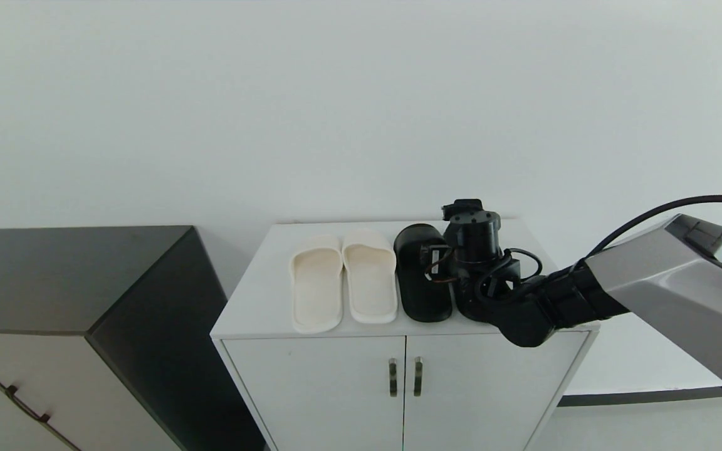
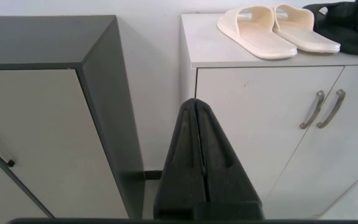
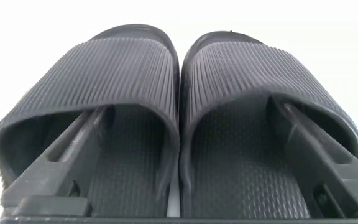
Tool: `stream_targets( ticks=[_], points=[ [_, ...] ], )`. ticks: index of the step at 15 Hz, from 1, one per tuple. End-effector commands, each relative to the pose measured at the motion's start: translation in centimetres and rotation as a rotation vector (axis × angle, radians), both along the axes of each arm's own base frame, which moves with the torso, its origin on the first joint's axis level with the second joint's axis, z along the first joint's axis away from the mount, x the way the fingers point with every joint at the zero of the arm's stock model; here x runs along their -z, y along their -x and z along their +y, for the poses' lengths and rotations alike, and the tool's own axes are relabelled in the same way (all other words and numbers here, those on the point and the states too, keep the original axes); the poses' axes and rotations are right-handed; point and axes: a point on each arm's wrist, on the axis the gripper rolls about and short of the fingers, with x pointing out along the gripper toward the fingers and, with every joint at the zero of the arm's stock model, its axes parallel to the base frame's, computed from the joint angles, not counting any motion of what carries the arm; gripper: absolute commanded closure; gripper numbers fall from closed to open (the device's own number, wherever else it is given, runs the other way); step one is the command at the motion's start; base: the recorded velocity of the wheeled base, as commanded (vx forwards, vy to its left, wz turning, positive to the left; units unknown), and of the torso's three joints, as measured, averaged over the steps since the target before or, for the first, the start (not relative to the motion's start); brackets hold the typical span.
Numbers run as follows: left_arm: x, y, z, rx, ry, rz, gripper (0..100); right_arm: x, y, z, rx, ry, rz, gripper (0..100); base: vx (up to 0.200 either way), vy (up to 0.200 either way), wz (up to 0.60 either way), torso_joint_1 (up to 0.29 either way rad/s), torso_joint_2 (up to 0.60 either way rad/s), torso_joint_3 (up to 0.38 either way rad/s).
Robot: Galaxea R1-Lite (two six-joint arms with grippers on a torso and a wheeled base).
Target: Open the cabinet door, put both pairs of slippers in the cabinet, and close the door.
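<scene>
Right wrist view: right gripper [image 3: 188, 109] is spread, one finger under the strap of each black slipper [image 3: 135, 68], entering from the heel end along their long axis, toes toward the wall. The pair sits side by side, touching, at the right end of the white cabinet top [image 1: 254, 307], just beside the cream slippers [image 1: 342, 282]. Cabinet doors [image 1: 317, 394] are shut. Left gripper [image 2: 195, 109] is pressed together, low and well apart, left of the cabinet. Right arm is clearly nearer; squeezing would likely pinch both slippers together.
</scene>
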Motion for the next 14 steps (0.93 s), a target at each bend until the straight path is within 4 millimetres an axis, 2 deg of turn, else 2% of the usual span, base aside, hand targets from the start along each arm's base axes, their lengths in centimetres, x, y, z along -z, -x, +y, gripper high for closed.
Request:
stream_targets(
  ticks=[1,7,11,14],
  points=[
    [0.0,0.0,0.0,-0.001,0.0,0.002,100,0.5,-0.4,0.2,0.001,0.004,0.003,100,0.0,0.0,0.0,0.0,0.0,0.0],
    [0.0,0.0,0.0,-0.001,0.0,-0.002,100,0.8,-0.7,0.3,0.002,0.009,0.007,100,0.0,0.0,0.0,0.0,0.0,0.0],
    [0.0,0.0,0.0,-0.001,0.0,-0.002,100,-1.1,0.1,-0.3,0.006,-0.006,-0.021,100,0.0,0.0,0.0,0.0,0.0,0.0],
    [0.0,0.0,0.0,-0.001,-0.004,0.002,100,-3.2,2.8,-1.7,-0.03,0.043,-0.023,100,0.0,0.0,0.0,0.0,0.0,0.0]
  ],
)
